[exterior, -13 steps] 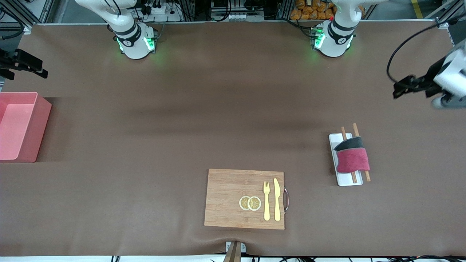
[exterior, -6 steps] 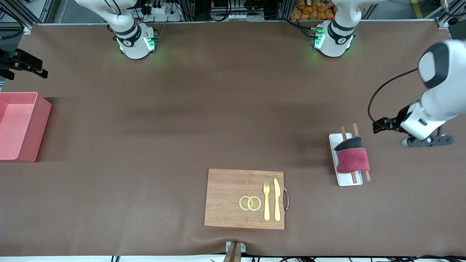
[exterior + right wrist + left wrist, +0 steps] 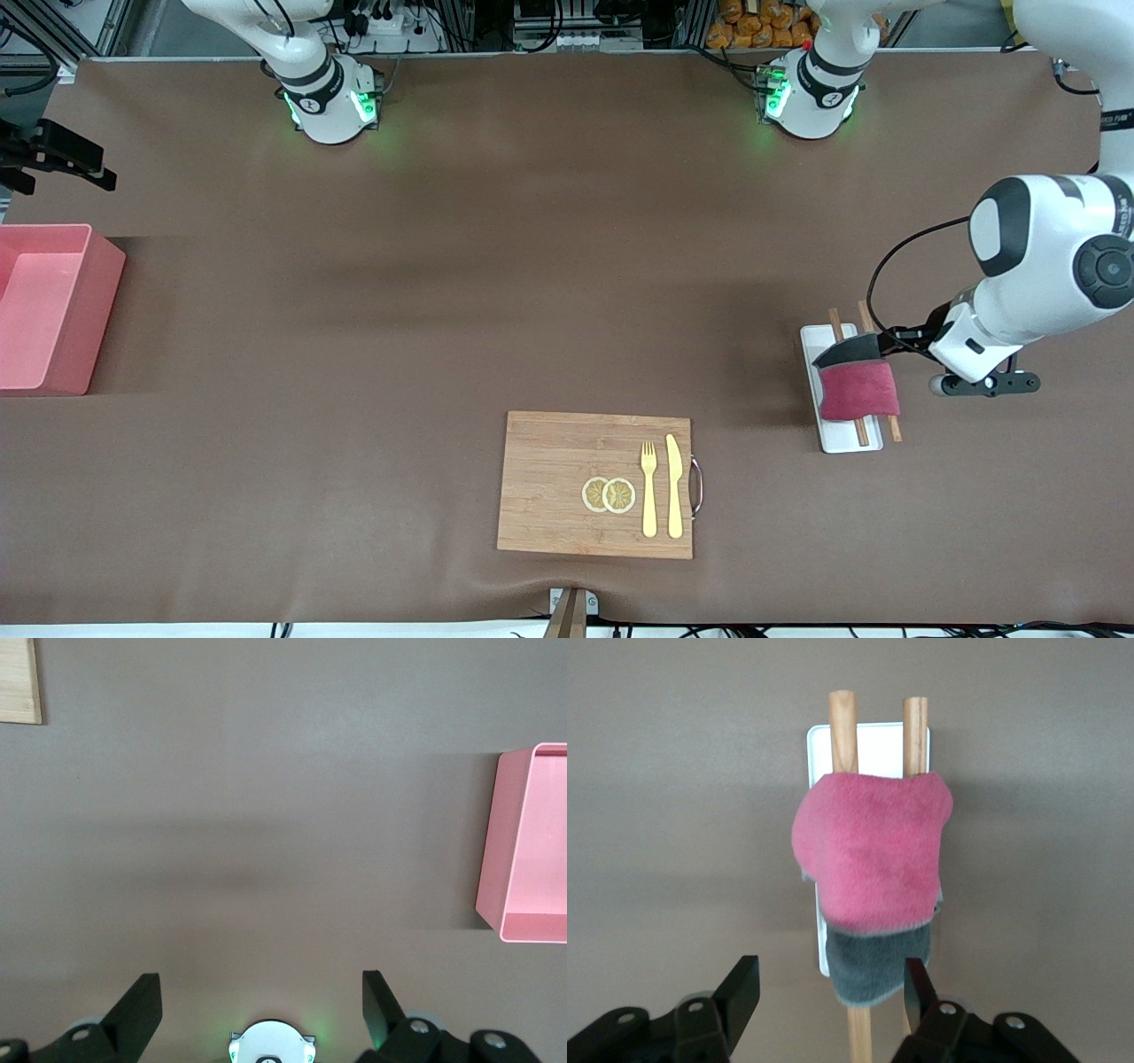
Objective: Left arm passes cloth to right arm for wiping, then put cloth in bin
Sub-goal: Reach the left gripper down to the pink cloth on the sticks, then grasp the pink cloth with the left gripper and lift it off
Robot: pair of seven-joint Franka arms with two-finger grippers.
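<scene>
The cloth (image 3: 858, 390), crimson with a dark grey end, lies draped over two chopsticks (image 3: 864, 312) on a small white tray (image 3: 846, 440) toward the left arm's end of the table. My left gripper (image 3: 889, 341) is still well above the cloth's dark end, open and empty. In the left wrist view the cloth (image 3: 873, 850) lies just ahead of the open left gripper (image 3: 833, 973), its dark end between the fingertips' line. The pink bin (image 3: 104, 310) stands at the right arm's end. My right gripper (image 3: 53, 161) waits high above that end, open and empty (image 3: 261, 988).
A wooden cutting board (image 3: 558, 443) with a yellow fork (image 3: 649, 492), knife (image 3: 674, 487) and two lemon slices (image 3: 609, 494) lies near the front camera's edge. The bin (image 3: 490, 850) and a board corner (image 3: 18, 678) show in the right wrist view.
The left arm has swung down from the table's end toward the tray; its gripper now is well above the cloth's dark end. The right arm has not moved.
</scene>
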